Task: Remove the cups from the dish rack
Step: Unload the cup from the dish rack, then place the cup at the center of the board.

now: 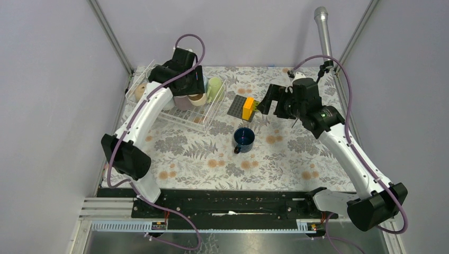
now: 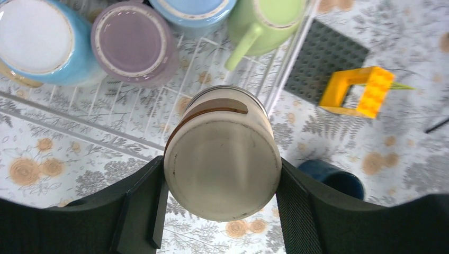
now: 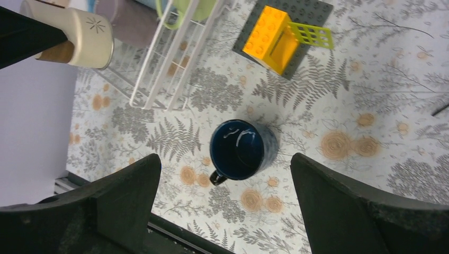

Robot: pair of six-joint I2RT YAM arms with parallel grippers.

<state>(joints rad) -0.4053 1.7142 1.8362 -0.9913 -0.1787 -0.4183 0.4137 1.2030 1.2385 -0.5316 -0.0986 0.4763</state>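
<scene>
The left arm [image 1: 142, 115] and the right arm [image 1: 349, 156] are built alike: smooth, rounded white link shells joined by bulky matte black joint housings [image 1: 125, 156]. A thin mauve cable [image 1: 194, 44] runs along each arm in loose loops. A small green light [image 1: 322, 114] glows on the right arm's black wrist housing. The left claw [image 2: 219, 211] and the right claw [image 3: 225, 206] each have two broad, wedge-shaped black fingers with flat inner faces. Both bases sit on a long black rail [image 1: 238, 203].
</scene>
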